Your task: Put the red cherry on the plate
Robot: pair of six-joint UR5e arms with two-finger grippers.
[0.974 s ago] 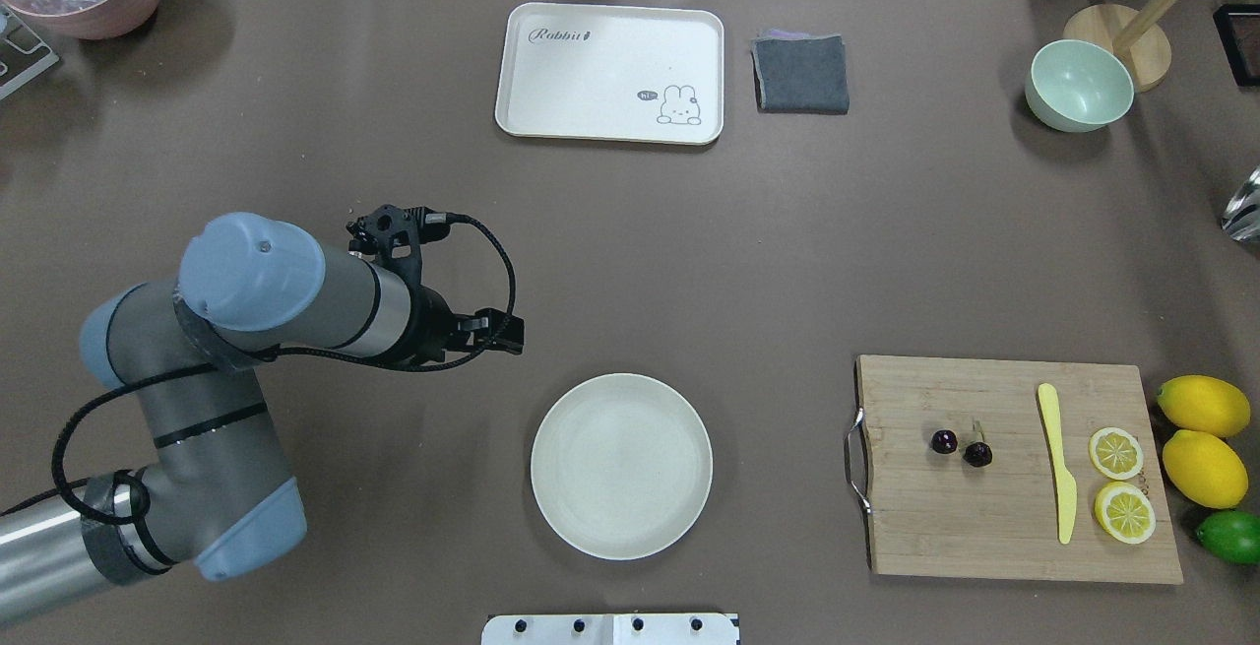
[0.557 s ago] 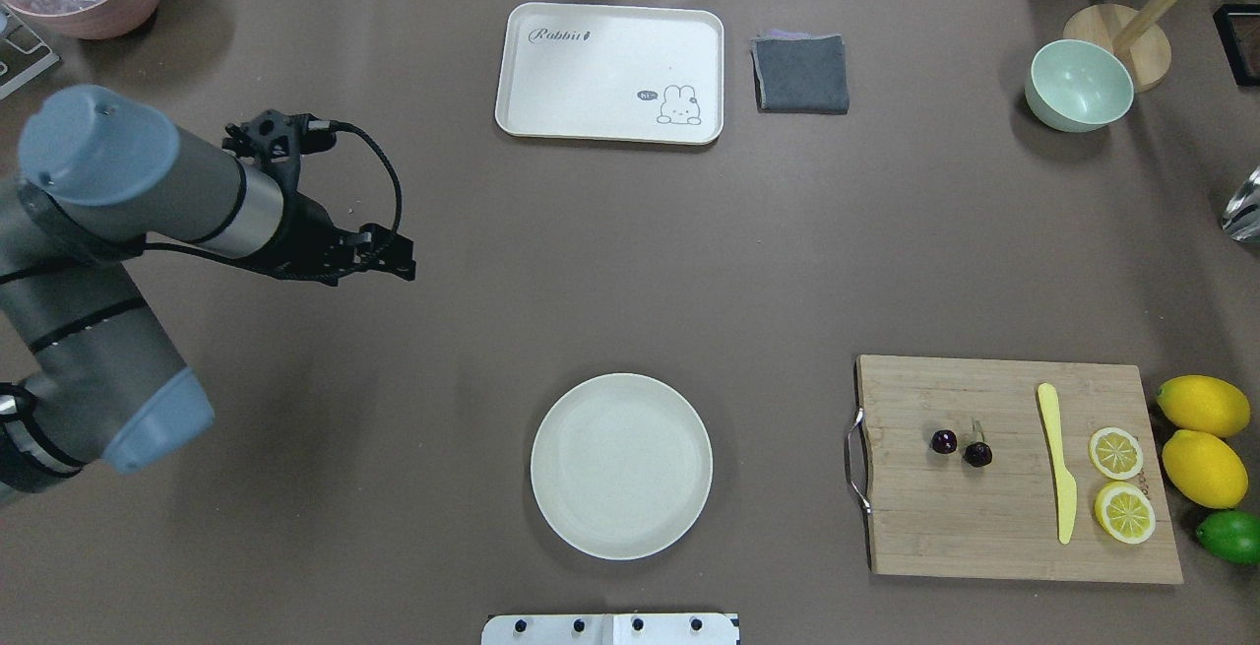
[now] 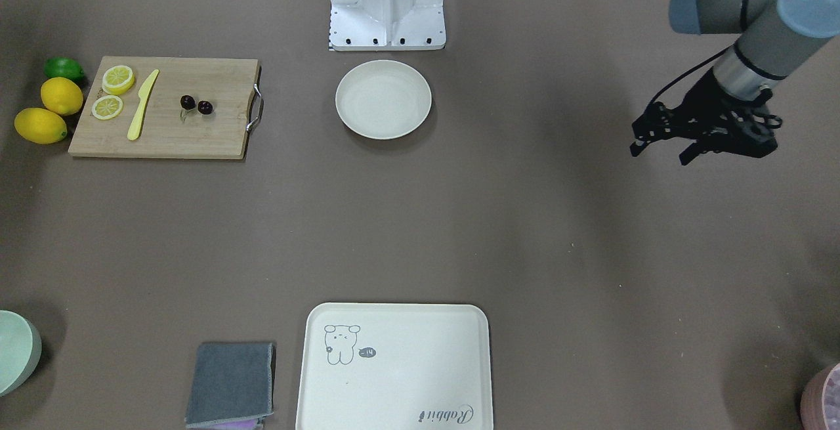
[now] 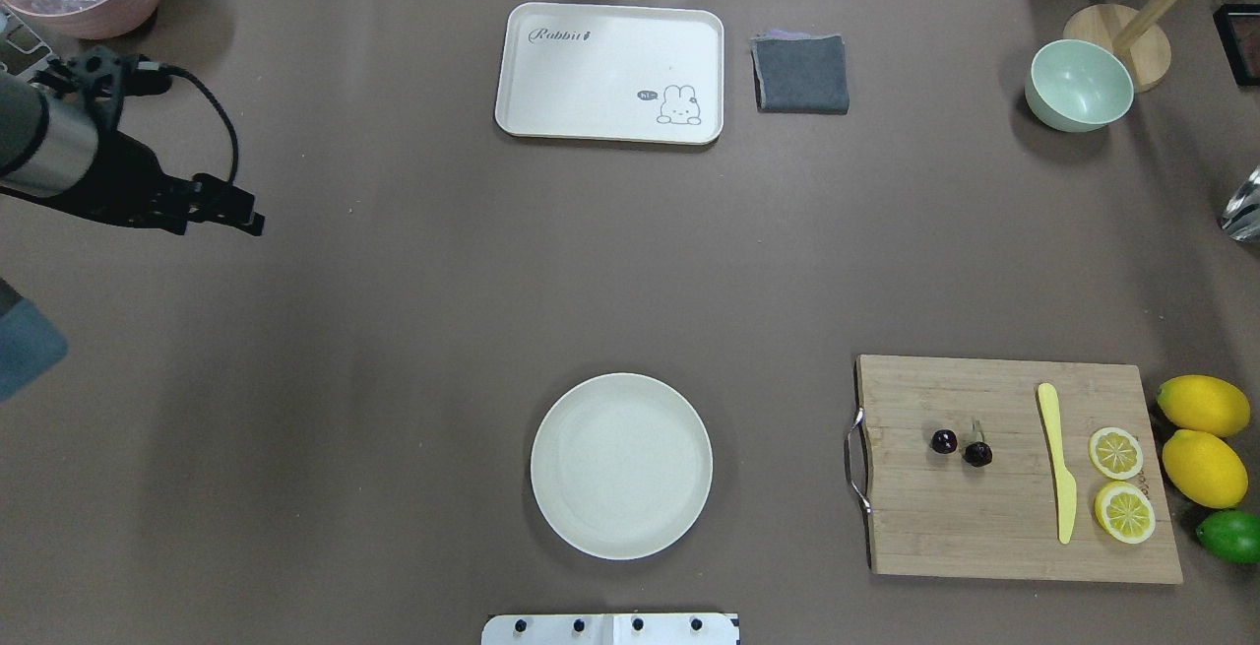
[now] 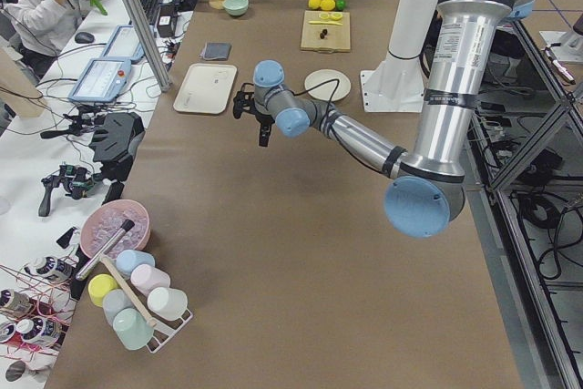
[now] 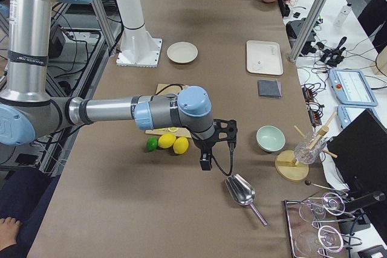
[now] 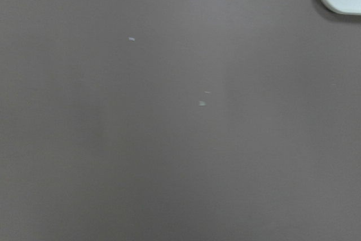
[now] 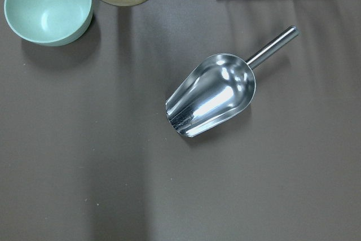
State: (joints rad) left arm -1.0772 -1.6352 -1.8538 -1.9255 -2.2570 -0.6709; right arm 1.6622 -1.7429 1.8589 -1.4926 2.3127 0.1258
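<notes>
**Overhead exterior view: cherries on the board, well apart from the plate**

The red cherry (image 4: 977, 453) lies on the wooden cutting board (image 4: 984, 537), towards its handle end. It is well apart from the plate (image 4: 621, 466), which sits on the table to the board's left. The two dark fruits sit side by side. Their long axis runs roughly along the board's long side, and the right fruit is slightly nearer the robot. A thin stem points towards the far edge.

The board also carries a yellow knife (image 4: 1058, 463) and two lemon halves (image 4: 1116, 453). Two whole lemons (image 4: 1203, 406) and a lime (image 4: 1232, 536) lie just off its right end. A pink tub (image 4: 118, 5) at the far left corner holds clear lumps and a metal handle.

The left gripper (image 3: 657, 156) hangs above bare table far to the left, its fingers spread and holding nothing. The right gripper (image 6: 205, 162) shows only in the side view, above a metal scoop (image 8: 211, 95), and whether it is spread or closed cannot be told.
</notes>
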